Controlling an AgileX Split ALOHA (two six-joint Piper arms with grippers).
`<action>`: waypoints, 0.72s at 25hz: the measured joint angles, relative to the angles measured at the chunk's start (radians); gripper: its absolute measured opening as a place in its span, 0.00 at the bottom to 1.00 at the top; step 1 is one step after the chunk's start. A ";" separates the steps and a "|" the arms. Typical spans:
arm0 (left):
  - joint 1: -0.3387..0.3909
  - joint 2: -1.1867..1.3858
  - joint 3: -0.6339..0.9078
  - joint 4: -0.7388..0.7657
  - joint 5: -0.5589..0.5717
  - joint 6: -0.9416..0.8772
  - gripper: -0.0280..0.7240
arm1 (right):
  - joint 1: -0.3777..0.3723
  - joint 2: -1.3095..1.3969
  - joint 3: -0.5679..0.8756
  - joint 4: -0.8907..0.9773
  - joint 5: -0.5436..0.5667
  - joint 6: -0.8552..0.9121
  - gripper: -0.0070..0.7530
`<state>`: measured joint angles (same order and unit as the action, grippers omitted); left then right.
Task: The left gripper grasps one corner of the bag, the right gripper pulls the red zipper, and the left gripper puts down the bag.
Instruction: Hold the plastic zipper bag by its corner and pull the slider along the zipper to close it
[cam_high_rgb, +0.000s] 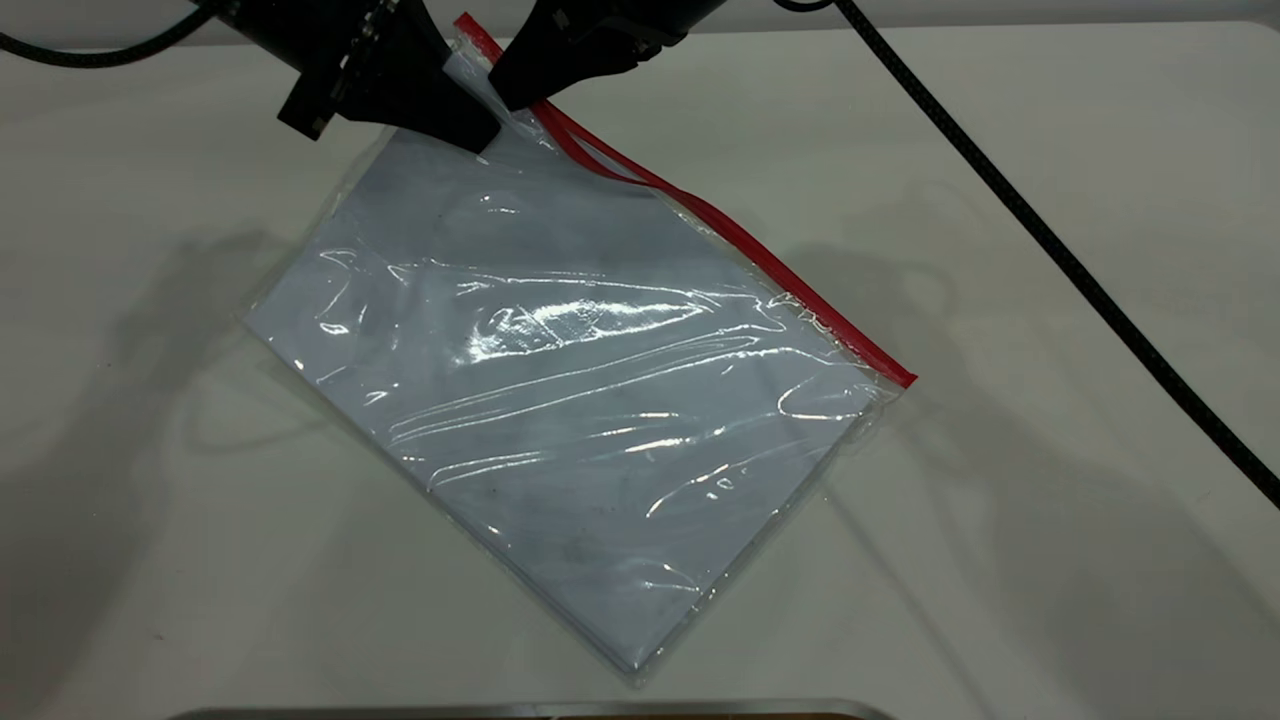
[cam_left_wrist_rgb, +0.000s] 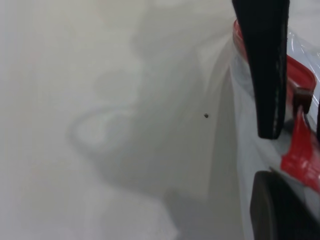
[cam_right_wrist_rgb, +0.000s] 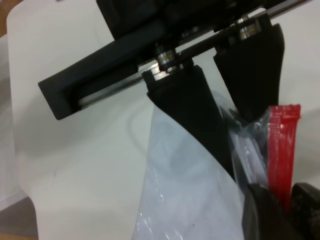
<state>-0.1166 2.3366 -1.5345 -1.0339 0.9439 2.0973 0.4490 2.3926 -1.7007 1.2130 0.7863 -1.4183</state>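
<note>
The bag (cam_high_rgb: 580, 400), a clear pouch with pale sheets inside, lies slanted on the white table (cam_high_rgb: 1050, 560). Its far corner (cam_high_rgb: 468, 50) is raised. The red zipper (cam_high_rgb: 760, 255) runs along the right long edge, and its two red strands part just below the grippers. My left gripper (cam_high_rgb: 485, 135) is shut on the clear plastic of that corner; it also shows in the right wrist view (cam_right_wrist_rgb: 242, 130). My right gripper (cam_high_rgb: 512, 100) is right beside it, closing on the red zipper (cam_right_wrist_rgb: 283, 150) close to its end. In the left wrist view, one black finger (cam_left_wrist_rgb: 280, 210) lies against the bag next to the red strip (cam_left_wrist_rgb: 300, 150).
A braided black cable (cam_high_rgb: 1050, 250) crosses the right side of the table diagonally. A metal edge (cam_high_rgb: 540, 708) lies along the near side of the table. Another cable (cam_high_rgb: 90, 50) hangs at the far left.
</note>
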 joint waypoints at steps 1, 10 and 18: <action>0.000 0.000 0.000 0.000 0.000 -0.008 0.11 | 0.000 0.000 0.000 0.000 -0.001 0.000 0.17; -0.001 0.002 0.000 0.000 -0.005 -0.073 0.11 | -0.001 0.000 -0.004 -0.027 0.009 0.004 0.05; -0.010 0.009 0.001 -0.014 -0.018 -0.175 0.11 | -0.001 -0.002 -0.017 -0.143 0.015 0.086 0.05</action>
<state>-0.1264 2.3455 -1.5334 -1.0482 0.9255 1.9227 0.4479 2.3904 -1.7172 1.0698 0.8015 -1.3327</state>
